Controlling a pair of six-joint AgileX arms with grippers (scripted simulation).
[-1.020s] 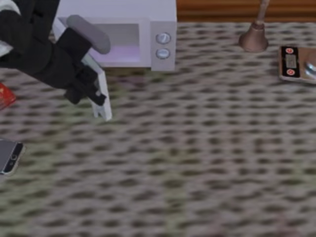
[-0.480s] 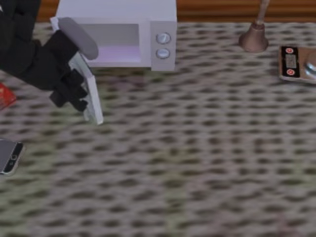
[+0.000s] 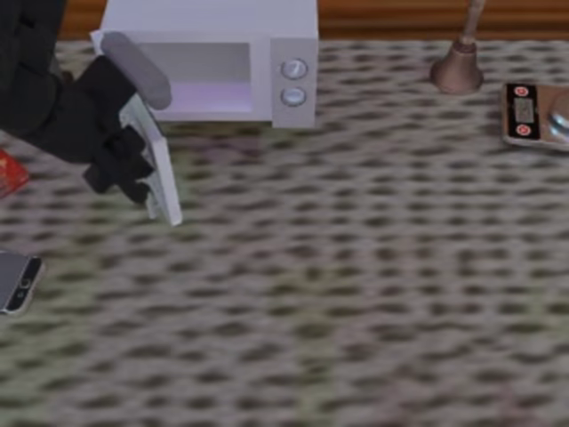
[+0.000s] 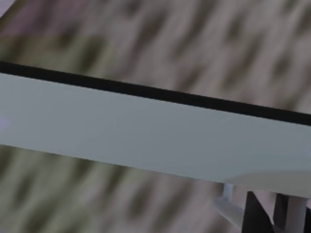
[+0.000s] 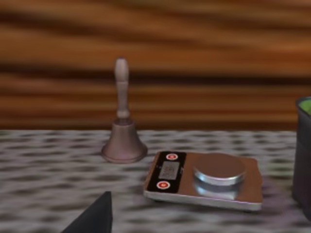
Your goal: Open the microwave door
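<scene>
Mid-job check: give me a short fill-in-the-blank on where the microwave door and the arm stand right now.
1. The microwave door is swung ____, so the inside of the microwave shows.
2. The ____ gripper is at the door's free edge.
3. The microwave's front panel carries ____ round knobs.
4. On the table's right side, the bell stands next to a kitchen ____.

Missing words: open; left; two; scale

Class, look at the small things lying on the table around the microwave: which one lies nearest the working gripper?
The red object at the table's left edge lies nearest the left gripper. The phone lies farther toward the front, and the bell and scale sit far right.
</scene>
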